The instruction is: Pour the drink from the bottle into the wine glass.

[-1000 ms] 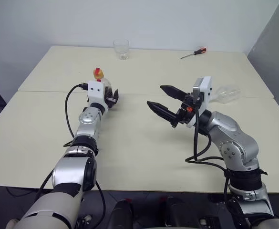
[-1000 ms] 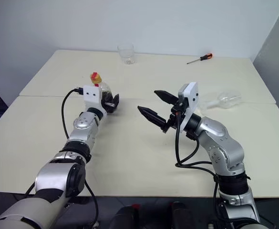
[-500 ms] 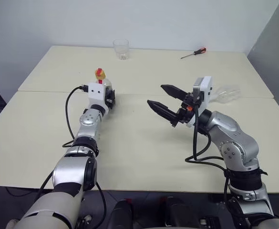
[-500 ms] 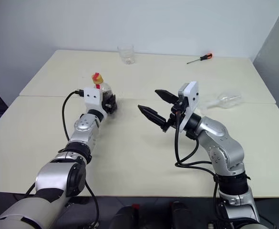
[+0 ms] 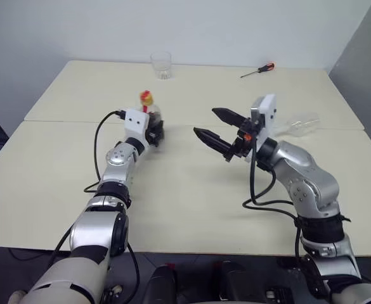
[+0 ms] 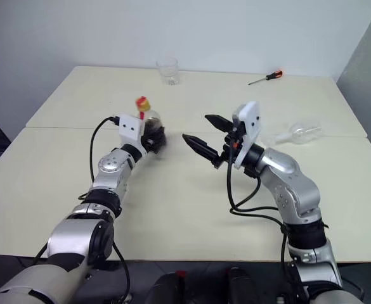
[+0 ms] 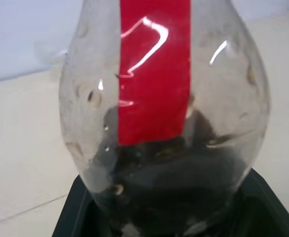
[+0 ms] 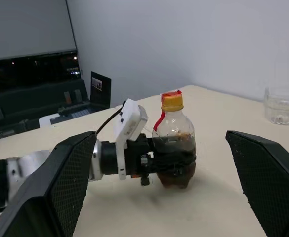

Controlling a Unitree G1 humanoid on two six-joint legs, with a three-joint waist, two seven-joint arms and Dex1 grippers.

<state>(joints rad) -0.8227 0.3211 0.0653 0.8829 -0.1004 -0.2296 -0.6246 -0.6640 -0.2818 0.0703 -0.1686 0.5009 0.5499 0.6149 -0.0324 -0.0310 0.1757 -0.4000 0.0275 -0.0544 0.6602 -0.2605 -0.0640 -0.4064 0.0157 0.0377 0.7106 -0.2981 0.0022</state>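
Sitting under plain white walls: pale cream bench [image 5: 58,190], seam running across. Standing upright near its middle: bottle [image 8: 174,148], clear, bulbous, red strip, yellowish cap, dark drink [image 7: 169,182] pooling low. Left gripper [image 8: 149,165] clamping its base. Right gripper [image 5: 218,126] gaping wide, holding nothing.

— Where does everything sit on the table [image 5: 172,183]?

— The bottle [image 5: 151,118] stands at ten o'clock, clamped in my left gripper [image 5: 153,132]. My right gripper [image 5: 218,130] hangs spread at one o'clock, apart from it.

— And farther back?

— The tumbler [image 5: 161,65] at twelve, the screwdriver [image 5: 257,70] at one, the wine glass [image 5: 299,125] lying at two.
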